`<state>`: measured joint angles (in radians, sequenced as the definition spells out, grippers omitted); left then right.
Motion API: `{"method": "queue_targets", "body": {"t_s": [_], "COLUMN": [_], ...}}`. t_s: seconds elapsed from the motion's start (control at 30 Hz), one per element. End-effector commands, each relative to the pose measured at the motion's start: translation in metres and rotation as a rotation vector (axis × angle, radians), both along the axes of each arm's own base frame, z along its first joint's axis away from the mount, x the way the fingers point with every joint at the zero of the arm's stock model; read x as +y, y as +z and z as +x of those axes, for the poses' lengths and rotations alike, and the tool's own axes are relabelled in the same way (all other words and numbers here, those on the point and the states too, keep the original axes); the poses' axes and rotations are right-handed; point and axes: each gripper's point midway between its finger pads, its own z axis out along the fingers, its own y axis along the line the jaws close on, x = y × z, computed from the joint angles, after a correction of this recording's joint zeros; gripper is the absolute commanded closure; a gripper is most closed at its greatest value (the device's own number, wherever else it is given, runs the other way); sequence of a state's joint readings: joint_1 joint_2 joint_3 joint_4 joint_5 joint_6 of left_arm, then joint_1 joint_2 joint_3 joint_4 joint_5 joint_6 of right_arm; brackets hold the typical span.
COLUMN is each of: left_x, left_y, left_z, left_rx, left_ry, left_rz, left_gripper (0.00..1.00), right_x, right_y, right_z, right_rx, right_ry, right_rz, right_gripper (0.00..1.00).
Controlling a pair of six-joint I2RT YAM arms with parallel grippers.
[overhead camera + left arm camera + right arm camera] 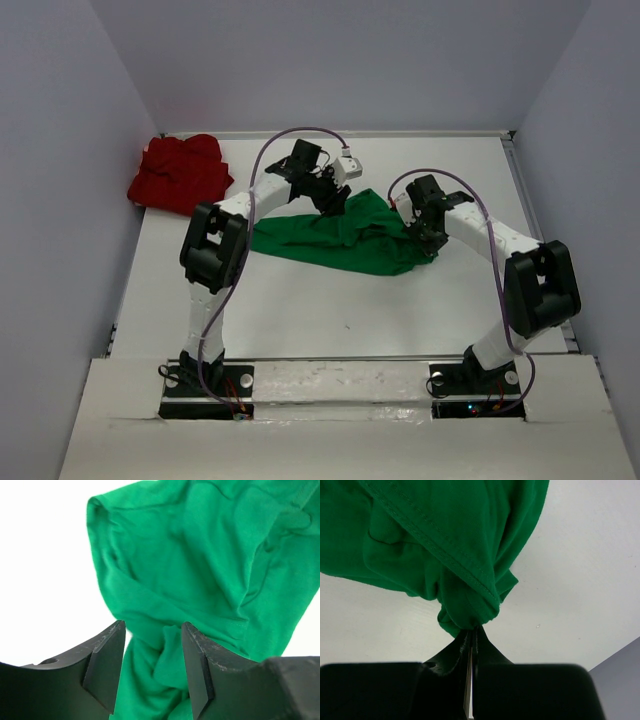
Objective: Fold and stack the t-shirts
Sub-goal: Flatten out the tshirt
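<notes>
From above, the green t-shirt (340,238) lies crumpled in a long band across the middle of the white table (300,320), running from about 9 o'clock to 3 o'clock. The red t-shirt (178,175) sits bunched in a heap at the table's 10 o'clock corner, apart from the green one but right beside the left arm's elbow.

The left gripper (330,200) is over the green shirt's 12 o'clock edge, and the right gripper (425,238) is at its 3 o'clock end. The overhead view is too small to show how either pair of jaws stands.

The wrist cameras settle that. In the left wrist view the two dark fingers (107,655) stand apart at 6 o'clock. A rumpled fold of green cloth fills most of the gap between them, and a hemmed edge runs off toward 3 o'clock. Whether the pads press that fold cannot be told.

In the right wrist view the jaws are together and clamped on a small gathered tip of the green shirt. The cloth fans out from the pinch toward 11 o'clock, with a stitched seam crossing it. Bare table shows from 1 to 4 o'clock, and a grey wall at 4 o'clock
</notes>
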<state>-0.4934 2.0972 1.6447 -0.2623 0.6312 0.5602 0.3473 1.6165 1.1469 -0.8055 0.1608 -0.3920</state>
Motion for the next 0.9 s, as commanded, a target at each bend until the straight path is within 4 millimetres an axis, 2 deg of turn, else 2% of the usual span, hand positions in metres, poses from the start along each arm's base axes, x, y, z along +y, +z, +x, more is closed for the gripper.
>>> {"method": "queue_targets", "body": {"t_s": [0.0, 0.2, 0.4, 0.6, 0.87], "left_x": [0.002, 0.001, 0.000, -0.001, -0.002], "left_y": [0.033, 0.020, 0.017, 0.002, 0.001], "left_z": [0.006, -0.003, -0.002, -0.007, -0.009], "left_rx": [-0.092, -0.037, -0.028, 0.040, 0.048], "left_ry": [0.019, -0.012, -0.009, -0.035, -0.033], "left_rz": [-0.011, -0.009, -0.003, 0.015, 0.010], "left_gripper": [0.42, 0.43, 0.44, 0.46, 0.46], "right_x": [0.002, 0.002, 0.004, 0.005, 0.003], "right_y": [-0.001, -0.003, -0.005, -0.004, -0.006], "right_z": [0.002, 0.002, 0.000, -0.001, -0.001], "right_rx": [0.000, 0.005, 0.017, 0.019, 0.025], "right_ry": [-0.002, 0.003, 0.011, 0.015, 0.011], "right_rz": [0.019, 0.014, 0.027, 0.032, 0.035], "right_gripper": [1.00, 1.00, 1.00, 1.00, 1.00]}}
